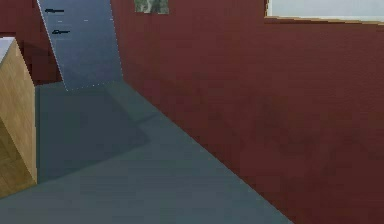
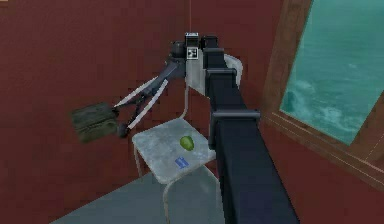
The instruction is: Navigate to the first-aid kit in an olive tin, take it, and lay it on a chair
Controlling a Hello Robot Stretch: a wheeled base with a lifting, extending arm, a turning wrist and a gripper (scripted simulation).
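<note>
Item: olive tin (image 2: 96,120). I'm seeing it hanging at gripper (image 2: 120,115) tips, clear of floor, so gripper's holding it. Long axis approx level. Chair (image 2: 155,152) seat lying lower, toward arm side view's right of tin; green obj (image 2: 187,143) sitting on it.

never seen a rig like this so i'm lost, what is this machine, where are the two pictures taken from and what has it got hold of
It is a wheeled robot with one long dark arm ending in a two-fingered hand. One picture comes from a camera looking ahead: it shows grey floor, a dark red wall and wooden furniture at the left. The other looks out to the side where the arm reaches. There the hand holds an olive tin, hanging in the air before the wall. Beside the arm stands a pale chair with a small green thing on its seat. A window is at the right.
</note>
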